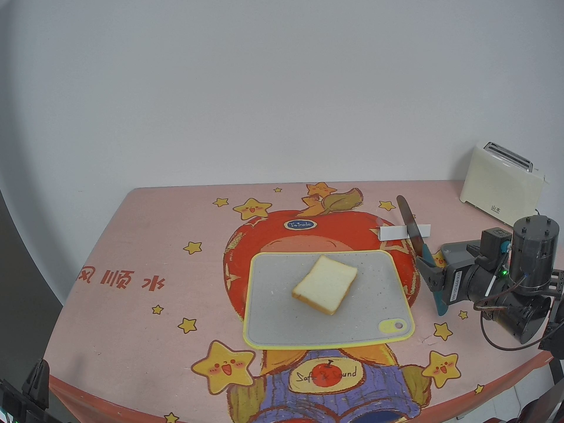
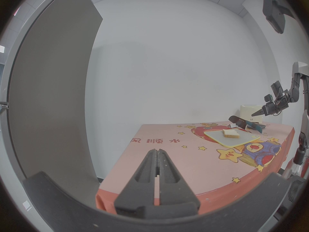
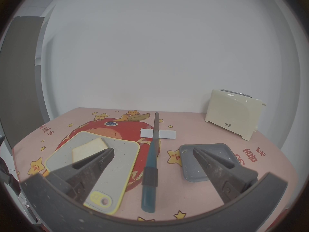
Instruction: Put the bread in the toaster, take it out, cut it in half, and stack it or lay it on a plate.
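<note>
The bread [image 1: 325, 284] lay flat near the middle of the cutting board [image 1: 276, 318], so pale that we could not tell whether it was toasted. Just right of the board the knife [image 1: 411, 227] lay on the table, blade pointing away. Our right hand [image 3: 153, 151] hovered over its teal handle, fingers spread wide and holding nothing. The left hand [image 2: 157, 152], fingers pressed together and empty, hung well left of the board, beyond the table's edge. We judged the knife stiff and slim, best gripped mid-handle. The bread looked light, soft and easily crushed, wanting gentle pressure at the crusts.
</note>
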### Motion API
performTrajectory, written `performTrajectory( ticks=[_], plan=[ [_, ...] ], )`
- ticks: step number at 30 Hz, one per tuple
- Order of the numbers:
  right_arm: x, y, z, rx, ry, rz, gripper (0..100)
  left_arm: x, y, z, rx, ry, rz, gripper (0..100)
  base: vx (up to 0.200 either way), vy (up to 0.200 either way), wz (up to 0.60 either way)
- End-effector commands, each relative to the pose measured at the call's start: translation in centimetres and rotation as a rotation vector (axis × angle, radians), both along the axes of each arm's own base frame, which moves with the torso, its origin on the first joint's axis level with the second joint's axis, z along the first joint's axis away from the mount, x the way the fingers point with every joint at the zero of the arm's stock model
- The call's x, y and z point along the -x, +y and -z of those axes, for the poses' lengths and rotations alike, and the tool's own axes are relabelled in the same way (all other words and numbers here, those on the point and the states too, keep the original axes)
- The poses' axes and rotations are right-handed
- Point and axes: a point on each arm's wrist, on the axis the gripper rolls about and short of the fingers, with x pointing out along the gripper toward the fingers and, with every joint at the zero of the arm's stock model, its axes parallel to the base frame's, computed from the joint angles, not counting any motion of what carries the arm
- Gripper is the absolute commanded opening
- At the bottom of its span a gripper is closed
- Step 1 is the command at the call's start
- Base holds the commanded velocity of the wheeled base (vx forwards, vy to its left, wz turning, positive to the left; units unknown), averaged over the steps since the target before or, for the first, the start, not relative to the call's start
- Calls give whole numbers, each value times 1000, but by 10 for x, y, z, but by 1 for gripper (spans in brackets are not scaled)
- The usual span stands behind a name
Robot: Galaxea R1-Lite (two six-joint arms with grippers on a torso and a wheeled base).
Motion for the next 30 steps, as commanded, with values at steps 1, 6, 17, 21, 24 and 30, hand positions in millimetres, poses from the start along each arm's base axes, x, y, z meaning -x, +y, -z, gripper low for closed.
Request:
performTrajectory(
  ticks=[1,6,17,21,24,30],
  plan=[
    [-4,3,12,28,42,2,100,-1,0,5,-3,10,1,0,0,0,0],
    [-10,2,25,23,94,26,100,-1,0,5,-3,10,1,0,0,0,0],
    [-17,-31,10,-10,60,66,100,-1,0,5,-3,10,1,0,0,0,0],
    [-15,-33,10,-21,68,42,100,-1,0,5,-3,10,1,0,0,0,0],
    [-14,-39,15,-26,97,27,100,-1,0,5,-3,10,1,0,0,0,0],
    [-15,-46,21,-9,123,2,100,-1,0,5,-3,10,1,0,0,0,0]
  ],
)
